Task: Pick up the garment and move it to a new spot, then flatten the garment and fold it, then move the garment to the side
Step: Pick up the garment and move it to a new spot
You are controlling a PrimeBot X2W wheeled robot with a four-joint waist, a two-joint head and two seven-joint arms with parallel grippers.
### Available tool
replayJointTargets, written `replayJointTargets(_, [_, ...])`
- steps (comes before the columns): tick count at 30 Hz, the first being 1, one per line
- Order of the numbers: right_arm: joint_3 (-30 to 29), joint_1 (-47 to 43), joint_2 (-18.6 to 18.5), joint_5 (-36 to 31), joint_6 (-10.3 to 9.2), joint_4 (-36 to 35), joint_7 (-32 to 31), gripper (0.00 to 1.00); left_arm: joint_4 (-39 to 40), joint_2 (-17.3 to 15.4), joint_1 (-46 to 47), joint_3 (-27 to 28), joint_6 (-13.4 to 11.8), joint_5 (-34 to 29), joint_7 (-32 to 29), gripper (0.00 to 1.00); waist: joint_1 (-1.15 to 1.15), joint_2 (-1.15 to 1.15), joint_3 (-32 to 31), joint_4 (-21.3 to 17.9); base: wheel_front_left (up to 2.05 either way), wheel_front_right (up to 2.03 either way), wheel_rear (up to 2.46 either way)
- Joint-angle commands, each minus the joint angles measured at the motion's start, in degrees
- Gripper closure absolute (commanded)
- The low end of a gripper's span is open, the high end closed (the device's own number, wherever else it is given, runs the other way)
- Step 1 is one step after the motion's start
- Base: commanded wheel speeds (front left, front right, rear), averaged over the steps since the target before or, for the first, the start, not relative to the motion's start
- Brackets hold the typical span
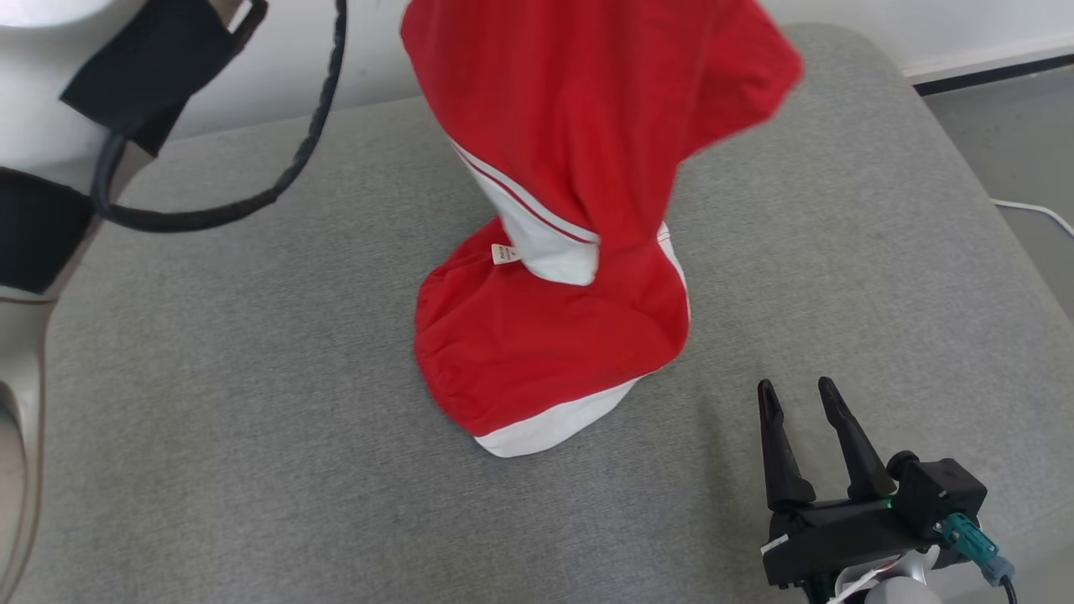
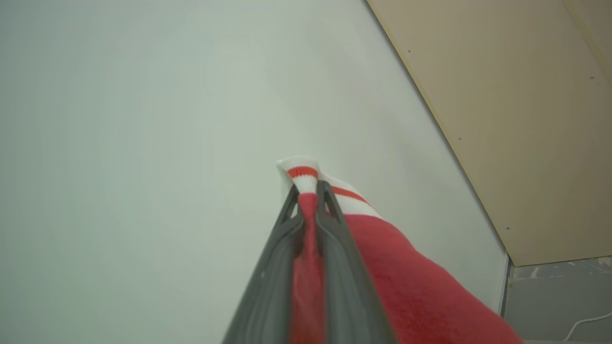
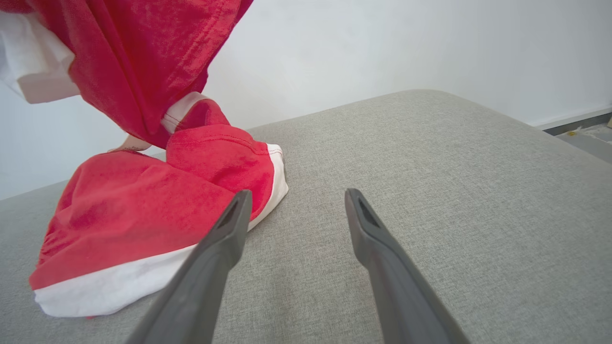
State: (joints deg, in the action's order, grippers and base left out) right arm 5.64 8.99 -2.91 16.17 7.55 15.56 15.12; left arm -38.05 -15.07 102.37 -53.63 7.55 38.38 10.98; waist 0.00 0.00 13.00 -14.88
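Note:
The garment (image 1: pixel 579 168) is red with white trim and stripes. It hangs from above the head view's top edge, and its lower part lies bunched on the grey cushioned surface (image 1: pixel 252 352). In the left wrist view my left gripper (image 2: pixel 308 191) is shut on a white-and-red striped edge of the garment (image 2: pixel 406 282), held high against a pale wall. My right gripper (image 1: pixel 797 394) hovers low at the lower right, open, nothing between its fingers. In the right wrist view the garment (image 3: pixel 143 210) lies just left of my right gripper (image 3: pixel 296 196), its left fingertip close to the white hem.
My left arm (image 1: pixel 50 210) with a black cable (image 1: pixel 277 184) fills the head view's upper left. The surface's rounded right edge drops to a grey floor (image 1: pixel 1007 143) with a white cable (image 1: pixel 1036 210). A pale wall (image 1: pixel 881 25) runs behind.

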Motion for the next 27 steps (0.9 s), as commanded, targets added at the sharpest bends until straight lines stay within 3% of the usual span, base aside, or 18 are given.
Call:
replayJointTargets(1, [-0.2, 0.2, 0.0, -0.6, -0.13, -0.1, 0.0, 0.00, -0.7, -0.4, 0.9, 0.0, -0.1, 0.8, 0.6, 1.00, 0.00, 0.00, 0.2, 1.1, 0.00, 0.00, 0.00])
replayJointTargets(6, [-0.9, 0.3, 0.0, -1.8, -0.13, -0.6, 0.0, 0.00, -2.2, -1.4, 1.3, -0.9, -0.1, 1.6, 2.0, 1.00, 0.00, 0.00, 0.4, 4.3, 0.00, 0.00, 0.00])
replayJointTargets(16, [-1.9, 1.5, 0.0, -5.5, -0.13, -2.4, 0.0, 0.00, -4.0, -7.2, -0.9, 1.0, -0.3, 2.4, 3.6, 1.00, 0.00, 0.00, 2.0, 13.1, 0.00, 0.00, 0.00])
replayJointTargets(27, [-0.2, 3.0, -1.9, -8.4, -0.13, -6.4, 0.0, 0.00, -1.6, -18.9, -8.6, 6.5, -2.5, 2.6, 4.3, 1.00, 0.00, 0.00, 4.4, 21.6, 0.00, 0.00, 0.00])
